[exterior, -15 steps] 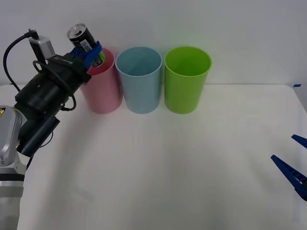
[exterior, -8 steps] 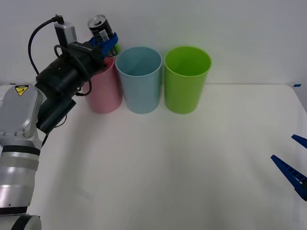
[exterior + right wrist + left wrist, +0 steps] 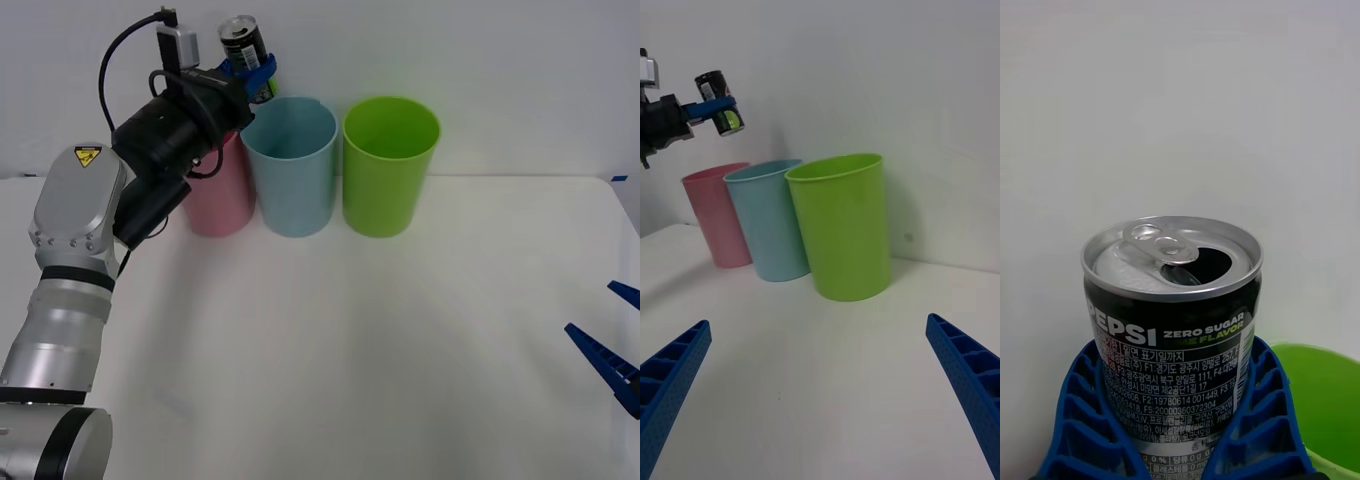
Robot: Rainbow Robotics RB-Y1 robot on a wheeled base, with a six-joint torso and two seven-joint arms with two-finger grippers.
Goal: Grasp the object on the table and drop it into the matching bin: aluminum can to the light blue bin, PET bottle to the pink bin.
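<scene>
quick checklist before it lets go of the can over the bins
1. Grip: left gripper shut on the can, fingers on both sides. Ok.
2. Right bin chosen: a can belongs in the blue bin. Ok.
3. Can over the blue bin's opening: it sits near the rim on the pink bin side, not centred. Not ok.
4. Can attitude: tilted, silver top up. Ok.
5. Blue bin upright between the pink and green bin. Ok.
6. Right gripper open, raised at the table edge, far from the bins. Ok.

Bright, even light, soft shadows on the table [image 3: 400, 330], all sharp.
</scene>
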